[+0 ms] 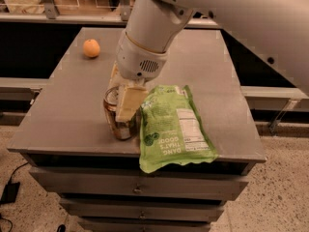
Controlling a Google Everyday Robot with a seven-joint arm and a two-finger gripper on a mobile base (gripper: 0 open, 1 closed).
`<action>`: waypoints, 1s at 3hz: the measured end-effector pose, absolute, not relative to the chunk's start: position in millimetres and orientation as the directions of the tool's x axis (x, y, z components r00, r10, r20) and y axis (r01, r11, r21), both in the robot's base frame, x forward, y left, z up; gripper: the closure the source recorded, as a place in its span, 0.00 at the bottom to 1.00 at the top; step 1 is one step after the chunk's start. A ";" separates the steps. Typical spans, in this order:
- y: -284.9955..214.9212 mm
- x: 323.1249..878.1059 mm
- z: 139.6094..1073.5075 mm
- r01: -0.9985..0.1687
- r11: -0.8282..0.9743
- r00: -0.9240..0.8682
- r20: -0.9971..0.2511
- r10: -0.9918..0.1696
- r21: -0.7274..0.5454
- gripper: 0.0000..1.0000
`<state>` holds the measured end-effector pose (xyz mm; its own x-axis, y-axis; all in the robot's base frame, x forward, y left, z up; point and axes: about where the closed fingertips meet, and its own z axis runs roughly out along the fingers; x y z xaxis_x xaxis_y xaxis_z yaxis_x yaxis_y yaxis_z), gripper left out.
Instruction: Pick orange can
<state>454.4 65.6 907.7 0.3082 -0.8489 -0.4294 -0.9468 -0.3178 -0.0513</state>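
The orange can (117,125) stands upright near the front edge of the grey table (63,124), its silver top partly covered. My gripper (124,111) reaches down from above onto the can. One cream finger (128,102) lies against the can's right side and the other (114,74) shows behind its left rim. The jaws are closing on the can, which still rests on the table. The flat green snack bag (171,127) lies right beside the can, touching it.
A round orange fruit (91,48) sits at the table's back left. The green bag overhangs the front edge. My large white arm (227,13) crosses the upper right. Drawers (140,187) are under the table, and a floor cable (9,192) lies at lower left.
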 end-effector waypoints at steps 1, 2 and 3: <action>66.1 453.4 911.5 -0.946 -0.319 0.311 -0.452 -0.836 -0.060 0.96; 62.2 445.9 940.8 -0.943 -0.316 0.323 -0.542 -0.776 -0.109 1.00; 55.4 430.0 1000.6 -0.928 -0.315 0.371 -0.542 -0.754 -0.197 1.00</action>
